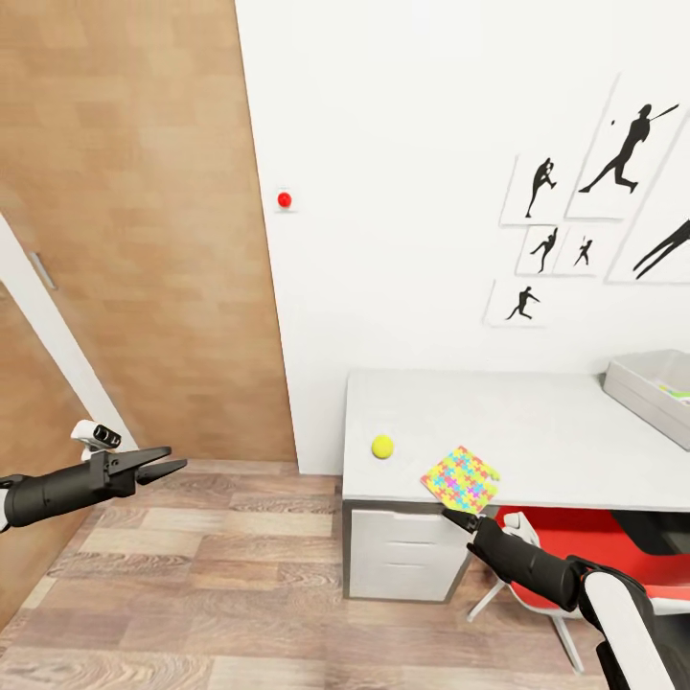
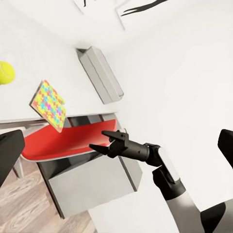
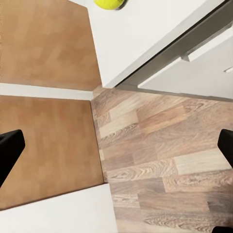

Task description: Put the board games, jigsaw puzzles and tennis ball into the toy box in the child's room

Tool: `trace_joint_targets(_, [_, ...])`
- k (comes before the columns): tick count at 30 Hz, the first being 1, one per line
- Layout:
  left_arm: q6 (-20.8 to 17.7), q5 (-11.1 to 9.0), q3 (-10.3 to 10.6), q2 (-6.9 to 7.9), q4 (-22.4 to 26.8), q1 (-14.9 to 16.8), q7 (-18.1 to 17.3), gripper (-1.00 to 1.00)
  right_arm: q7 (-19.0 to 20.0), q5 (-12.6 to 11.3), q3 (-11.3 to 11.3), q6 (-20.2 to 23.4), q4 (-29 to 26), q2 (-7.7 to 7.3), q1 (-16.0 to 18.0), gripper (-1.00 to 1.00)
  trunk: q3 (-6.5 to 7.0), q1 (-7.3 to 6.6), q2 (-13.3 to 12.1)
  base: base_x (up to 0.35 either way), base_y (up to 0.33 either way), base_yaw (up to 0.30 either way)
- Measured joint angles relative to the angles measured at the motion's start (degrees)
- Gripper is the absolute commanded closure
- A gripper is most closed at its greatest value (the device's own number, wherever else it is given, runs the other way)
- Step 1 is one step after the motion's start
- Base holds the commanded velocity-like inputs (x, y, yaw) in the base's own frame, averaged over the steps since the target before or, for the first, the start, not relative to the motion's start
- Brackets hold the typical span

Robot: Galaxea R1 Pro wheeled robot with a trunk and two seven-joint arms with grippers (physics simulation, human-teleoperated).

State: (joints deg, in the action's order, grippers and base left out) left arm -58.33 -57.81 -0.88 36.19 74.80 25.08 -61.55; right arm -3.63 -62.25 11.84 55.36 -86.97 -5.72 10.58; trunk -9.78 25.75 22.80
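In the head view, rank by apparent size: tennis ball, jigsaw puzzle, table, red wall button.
1. Table
2. Jigsaw puzzle
3. Tennis ball
4. Red wall button, slightly smaller than the ball, though it sits farther from the camera.

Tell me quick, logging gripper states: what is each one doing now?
Left gripper: open, holding nothing.
Right gripper: open, fingers spread just below the jigsaw puzzle, not holding it.

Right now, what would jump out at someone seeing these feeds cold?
The bright jigsaw puzzle at the table's front edge, overhanging it, with the right gripper just below. Then the tennis ball near the table's left end, and the toy box at its far right. The left gripper is open over the floor.
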Motion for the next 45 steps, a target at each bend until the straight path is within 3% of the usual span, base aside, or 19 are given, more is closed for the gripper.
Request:
trace_joint_targets(33, [0.0, 0.0, -0.2, 0.0, 0.1, 0.0, -0.3, -1.0, 0.1, 0.0, 0.0, 0.0, 0.0, 0.0, 0.0, -1.0, 3.11, 0.0, 0.0, 0.0, 0.0, 0.0])
trace_joint_targets(45, [0.1, 0.0, -0.1, 0.0, 0.1, 0.0, -0.1, -1.0, 0.0, 0.0, 0.0, -1.1, 0.3, -0.03, 0.0, -1.0, 3.3, 0.0, 0.0, 0.0, 0.0, 0.0])
